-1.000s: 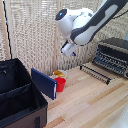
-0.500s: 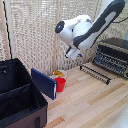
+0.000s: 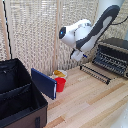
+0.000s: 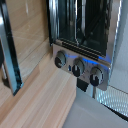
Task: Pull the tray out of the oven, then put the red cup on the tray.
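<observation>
Black oven (image 3: 114, 54) just ahead of the arm, door dropped open so the tray (image 3: 111, 59) can slide out; tray not yet drawn. Red cup (image 3: 60, 84) well behind, waiting on the table (image 3: 90, 100). Gripper in sight, state impossible to tell.

A pale woven reed screen (image 3: 35, 35) fills the upper left and centre of the exterior view, behind a light wooden plank tabletop (image 3: 85, 102) spanning the lower right.

red cup (image 3: 60, 84) stands upright on the wood; black oven (image 3: 114, 56) well apart, door down.
</observation>
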